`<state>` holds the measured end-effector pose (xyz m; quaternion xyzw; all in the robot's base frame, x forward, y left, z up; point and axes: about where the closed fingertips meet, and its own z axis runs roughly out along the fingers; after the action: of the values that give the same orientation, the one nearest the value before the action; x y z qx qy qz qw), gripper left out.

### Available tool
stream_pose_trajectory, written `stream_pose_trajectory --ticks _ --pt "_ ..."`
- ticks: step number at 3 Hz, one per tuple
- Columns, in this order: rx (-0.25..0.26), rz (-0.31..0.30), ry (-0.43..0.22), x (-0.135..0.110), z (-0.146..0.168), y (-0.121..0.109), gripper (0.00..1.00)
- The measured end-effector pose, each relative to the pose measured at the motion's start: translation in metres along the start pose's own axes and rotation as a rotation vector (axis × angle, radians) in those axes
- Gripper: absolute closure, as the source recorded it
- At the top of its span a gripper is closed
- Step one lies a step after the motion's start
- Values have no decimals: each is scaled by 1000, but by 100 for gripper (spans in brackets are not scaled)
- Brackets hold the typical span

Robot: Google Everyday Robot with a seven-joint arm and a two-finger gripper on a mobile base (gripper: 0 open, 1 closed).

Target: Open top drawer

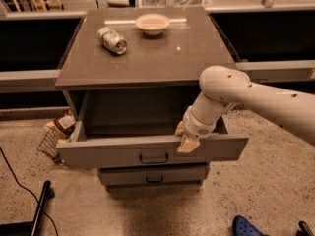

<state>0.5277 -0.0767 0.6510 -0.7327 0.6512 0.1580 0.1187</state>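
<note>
The arm (pixel 256 95) is reaching in from the right, end effector (pixel 188 140) clamped shut on the front edge of the pulled-out top drawer (pixel 123 154); floor (pixel 246 191) is lying open below.

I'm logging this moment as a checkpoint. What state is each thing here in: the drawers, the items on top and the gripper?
top drawer: open, pulled well out of the cabinet.
lower drawer: slightly open.
can: lying on its side on the cabinet top.
bowl: upright on the cabinet top, apart from the can.
gripper: at the top edge of the top drawer's front, right of its handle.
</note>
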Motion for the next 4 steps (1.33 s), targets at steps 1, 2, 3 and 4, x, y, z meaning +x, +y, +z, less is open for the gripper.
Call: stream_pose_trajectory --ticks 1,2,3,4 --pt "0 0 0 3 -1 0 100" --pt "1 8 -16 -3 2 13 100" --pt "1 8 -16 -2 2 13 82" --pt "1 8 -16 -2 2 13 59"
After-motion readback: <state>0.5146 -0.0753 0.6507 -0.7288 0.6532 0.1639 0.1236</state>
